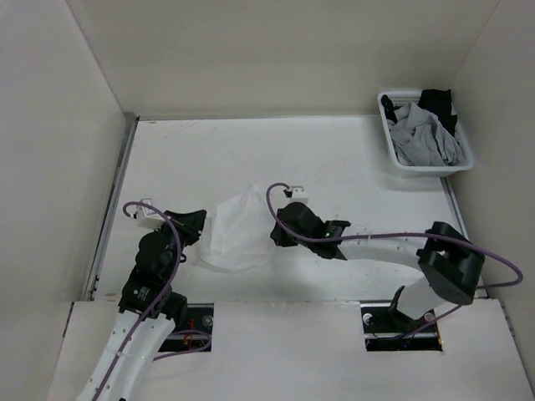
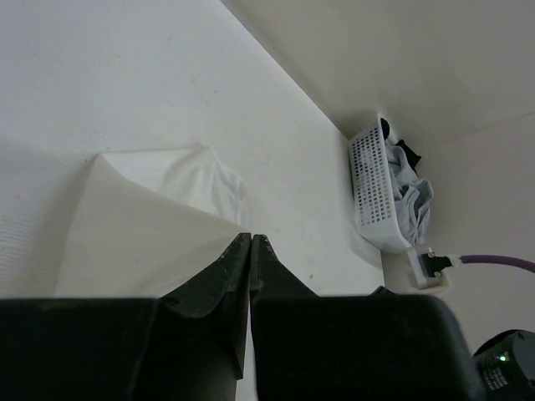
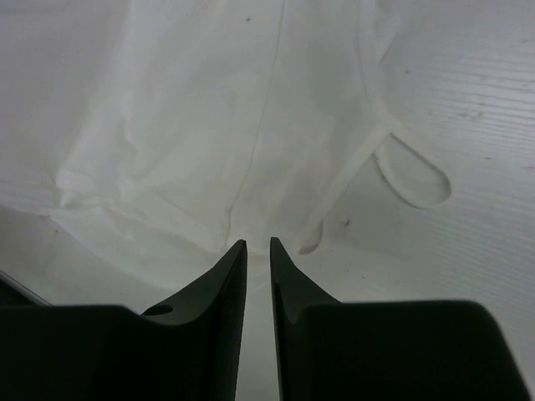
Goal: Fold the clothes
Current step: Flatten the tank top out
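From above: white garment (image 1: 238,234) on the table (image 1: 334,163), near and left of centre, between the two grippers. Left gripper (image 1: 203,225) at its left edge, right gripper (image 1: 276,236) at its right edge. Broad bare surface on the far side of the cloth and off to the right. Basket (image 1: 386,134) with grey clothes (image 1: 426,140) and a black piece (image 1: 439,102) well apart in the far right corner, close to the walls (image 1: 251,58). From the left wrist: fingers pressed together, apparently pinching a raised edge of the garment, fabric sloping up taut to the tips; far part flat on the table, open room beyond as far as the basket. From the right wrist: jaws a narrow slit apart, gripping nothing, tips just short of the near hem; strap loop (image 3: 414,175) flat to the right, bare table around it.
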You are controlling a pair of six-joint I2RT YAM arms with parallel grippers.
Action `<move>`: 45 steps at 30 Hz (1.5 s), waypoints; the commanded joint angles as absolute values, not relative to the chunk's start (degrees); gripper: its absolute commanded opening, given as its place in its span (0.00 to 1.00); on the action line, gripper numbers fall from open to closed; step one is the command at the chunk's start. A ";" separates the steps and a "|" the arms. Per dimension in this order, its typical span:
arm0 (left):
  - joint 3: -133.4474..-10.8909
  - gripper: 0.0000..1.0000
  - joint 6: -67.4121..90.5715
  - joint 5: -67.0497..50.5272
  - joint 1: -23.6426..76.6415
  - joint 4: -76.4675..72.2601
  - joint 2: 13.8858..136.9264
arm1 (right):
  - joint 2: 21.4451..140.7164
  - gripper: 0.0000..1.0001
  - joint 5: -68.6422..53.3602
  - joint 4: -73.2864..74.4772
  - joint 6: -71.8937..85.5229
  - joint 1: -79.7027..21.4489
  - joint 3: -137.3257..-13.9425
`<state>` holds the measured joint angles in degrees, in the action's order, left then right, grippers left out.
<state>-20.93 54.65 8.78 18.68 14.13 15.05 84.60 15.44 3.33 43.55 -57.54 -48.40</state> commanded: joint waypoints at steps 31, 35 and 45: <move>-17.31 0.01 52.73 6.24 18.15 10.90 16.87 | 101.26 0.06 10.90 -8.53 52.38 -62.09 -54.06; -17.84 0.01 52.73 6.24 18.06 10.37 17.40 | 95.12 0.00 13.00 -8.18 51.68 -62.18 -52.48; -30.30 0.00 53.26 5.28 19.37 5.01 23.11 | 63.23 0.00 24.06 6.92 41.85 -61.30 -53.51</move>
<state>-23.40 53.41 6.68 18.61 11.99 22.57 71.35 17.28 0.60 46.85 -61.58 -50.74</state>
